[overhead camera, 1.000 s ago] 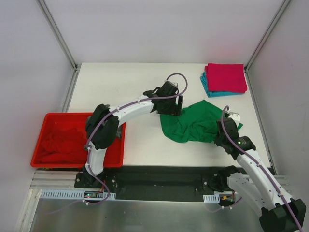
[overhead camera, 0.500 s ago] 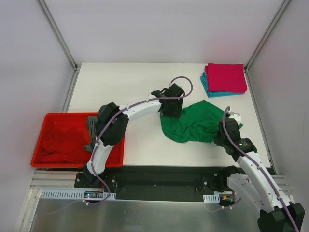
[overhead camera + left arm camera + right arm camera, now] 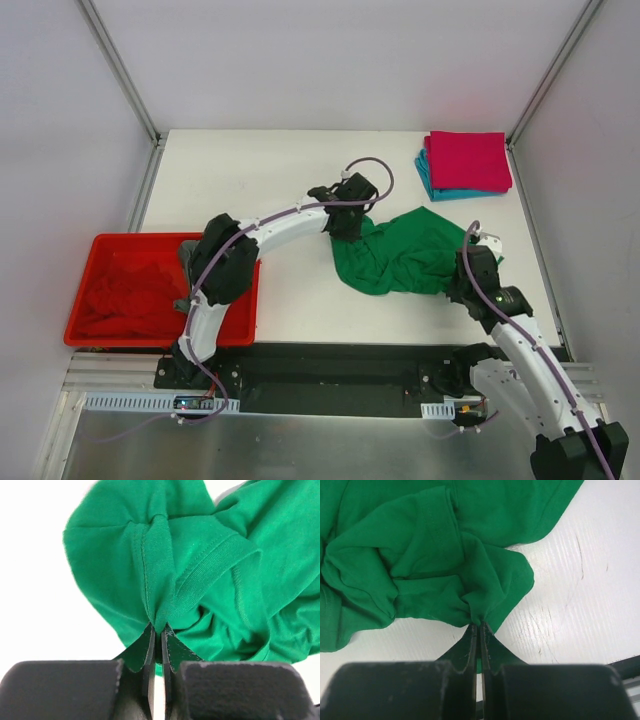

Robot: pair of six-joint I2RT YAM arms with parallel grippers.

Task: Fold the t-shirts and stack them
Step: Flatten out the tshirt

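A white bench [image 3: 250, 180] stands between pale walls and metal corner posts. At its near left, one rigid red plastic tray [image 3: 80, 335] holds a crumpled red t-shirt [image 3: 125, 295]. Right of centre lies one bright green t-shirt [image 3: 410, 255], bunched and creased, its far-left edge pinched in the closed left pincer [image 3: 159, 630] and its near-right edge in the closed right pincer [image 3: 479, 625]. In the far right corner, one folded magenta-pink t-shirt [image 3: 468, 160] rests on one folded teal t-shirt [image 3: 440, 190].

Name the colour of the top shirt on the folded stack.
Top shirt is magenta-pink, best in top external view.
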